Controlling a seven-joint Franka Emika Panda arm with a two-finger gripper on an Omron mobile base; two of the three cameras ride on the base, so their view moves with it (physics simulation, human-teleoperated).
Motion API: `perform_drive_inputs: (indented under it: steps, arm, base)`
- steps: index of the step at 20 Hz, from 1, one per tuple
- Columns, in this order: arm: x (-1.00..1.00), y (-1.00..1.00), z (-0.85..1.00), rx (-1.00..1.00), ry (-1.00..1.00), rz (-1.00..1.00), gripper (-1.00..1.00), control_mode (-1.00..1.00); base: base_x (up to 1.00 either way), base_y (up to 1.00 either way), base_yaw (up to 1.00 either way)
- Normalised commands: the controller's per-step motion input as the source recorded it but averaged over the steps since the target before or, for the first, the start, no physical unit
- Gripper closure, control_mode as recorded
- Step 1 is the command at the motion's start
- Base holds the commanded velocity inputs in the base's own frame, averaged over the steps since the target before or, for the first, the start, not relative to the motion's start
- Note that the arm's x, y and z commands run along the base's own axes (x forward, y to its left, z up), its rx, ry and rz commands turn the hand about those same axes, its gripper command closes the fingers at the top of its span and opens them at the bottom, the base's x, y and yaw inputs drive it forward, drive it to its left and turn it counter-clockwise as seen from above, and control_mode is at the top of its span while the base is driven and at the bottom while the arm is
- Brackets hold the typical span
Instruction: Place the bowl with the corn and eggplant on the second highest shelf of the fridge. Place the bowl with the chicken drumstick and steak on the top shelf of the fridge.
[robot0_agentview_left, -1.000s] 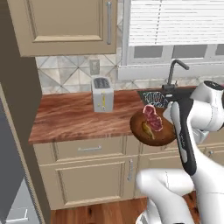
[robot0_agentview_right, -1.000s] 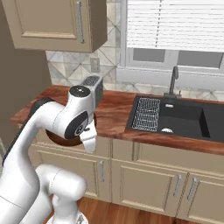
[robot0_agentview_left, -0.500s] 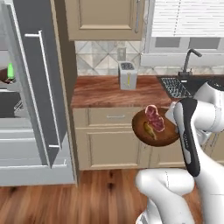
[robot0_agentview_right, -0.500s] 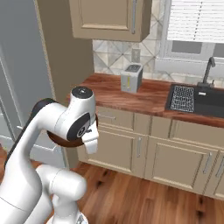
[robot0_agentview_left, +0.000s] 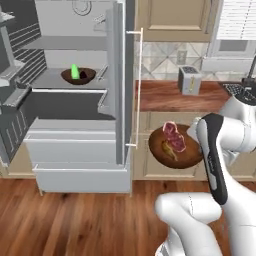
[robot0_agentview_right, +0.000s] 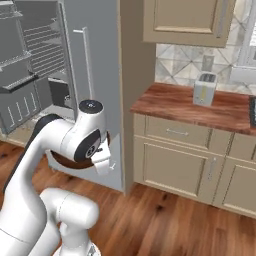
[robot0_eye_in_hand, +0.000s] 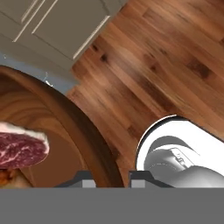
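The fingers (robot0_eye_in_hand: 108, 177) pinch the rim of the bowl with steak (robot0_agentview_left: 174, 146), right of the open fridge (robot0_agentview_left: 75, 95). Next: lift it onto the top shelf (robot0_agentview_left: 70, 43), above the corn bowl (robot0_agentview_left: 78, 76).

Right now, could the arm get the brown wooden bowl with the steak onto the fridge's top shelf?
Probably not yet. The gripper holds the wooden bowl low beside the cabinets, and the open fridge door stands between it and the top shelf. The base likely must drive around first.
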Motion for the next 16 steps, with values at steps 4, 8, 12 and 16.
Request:
perform_drive_inputs:
  steps: [4,8,12,16]
  arm:
    - [0.00,0.00,0.00,0.00,0.00,0.00,1.00,1.00]
    - [0.00,0.00,0.00,0.00,0.00,0.00,1.00,1.00]
    - [0.00,0.00,0.00,0.00,0.00,0.00,1.00,1.00]
    - [0.00,0.00,0.00,0.00,0.00,0.00,1.00,1.00]
  base:
    - [0.10,1.00,0.00]
    - [0.05,1.00,-0.09]
    - [0.52,1.00,-0.23]
    - [0.77,1.00,-0.28]
